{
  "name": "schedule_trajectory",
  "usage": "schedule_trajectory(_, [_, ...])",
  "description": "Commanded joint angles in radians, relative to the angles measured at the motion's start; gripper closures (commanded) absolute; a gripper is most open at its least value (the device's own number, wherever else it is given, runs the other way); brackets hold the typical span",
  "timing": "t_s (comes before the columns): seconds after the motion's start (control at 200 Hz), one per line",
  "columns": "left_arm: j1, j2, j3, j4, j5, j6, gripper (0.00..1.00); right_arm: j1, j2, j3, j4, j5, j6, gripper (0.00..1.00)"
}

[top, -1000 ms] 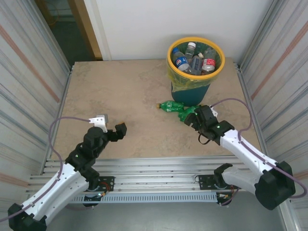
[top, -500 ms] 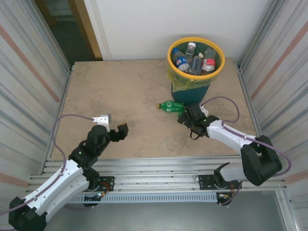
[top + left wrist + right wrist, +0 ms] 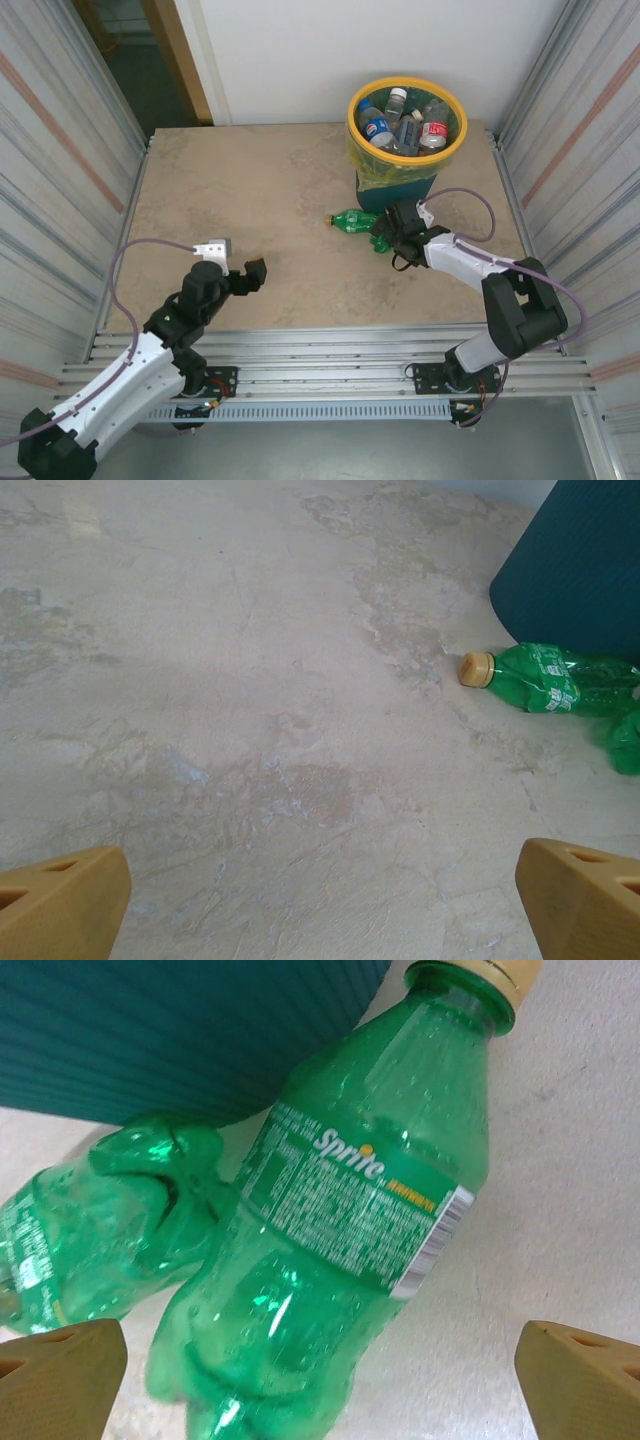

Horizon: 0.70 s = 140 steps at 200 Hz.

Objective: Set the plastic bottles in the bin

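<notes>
Two green plastic bottles lie on their sides on the table, right at the foot of the bin. The whole one, a Sprite bottle (image 3: 340, 1210) with a pale yellow cap, touches or nearly touches the bin's blue wall (image 3: 150, 1030). A crumpled green bottle (image 3: 110, 1220) lies pressed against its side.

Seen from above, the Sprite bottle's long axis runs diagonally on the table. The cap points away to the robot's right and the base points back toward the left. The right claw (image 3: 320, 1365) is wide open and holds nothing. Its two tan fingertips stand either side of the bottle's base end, with the bottle stretching away between them at a slight diagonal, cap farthest. The right arm is by far the nearer one. To close across the bottle's width, the claw would probably need only to advance a little.

The left claw (image 3: 322, 898) is also wide open and empty, hovering over bare table well apart from both bottles.

The bin has a yellow rim (image 3: 405, 81) and a yellow-green liner. It already holds several bottles (image 3: 405, 125), clear ones with blue and white caps.

The table (image 3: 270, 190) is a beige, stone-patterned slab. Ribbed metal panels stand on both sides, with a white wall behind and a wooden door frame at the far left.
</notes>
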State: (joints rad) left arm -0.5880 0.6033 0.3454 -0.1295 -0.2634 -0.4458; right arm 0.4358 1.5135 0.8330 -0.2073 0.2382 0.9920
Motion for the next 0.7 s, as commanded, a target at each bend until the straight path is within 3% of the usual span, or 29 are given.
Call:
schedule_trajectory(0.0, [0.007,-0.006,-0.012,0.024,-0.022,-0.011,0.01,-0.019,0.045,0.036,0.024,0.0,-0.023,0.02])
schedule_trajectory(0.276, [0.007,-0.005,-0.018,0.032,-0.014,-0.018,0.01,-0.051,0.085,0.036,0.034,-0.001,-0.039,0.0])
schedule_trajectory(0.696, [0.008,-0.007,-0.027,0.033,-0.013,-0.033,0.01,-0.11,0.103,0.022,0.017,-0.043,-0.085,0.15])
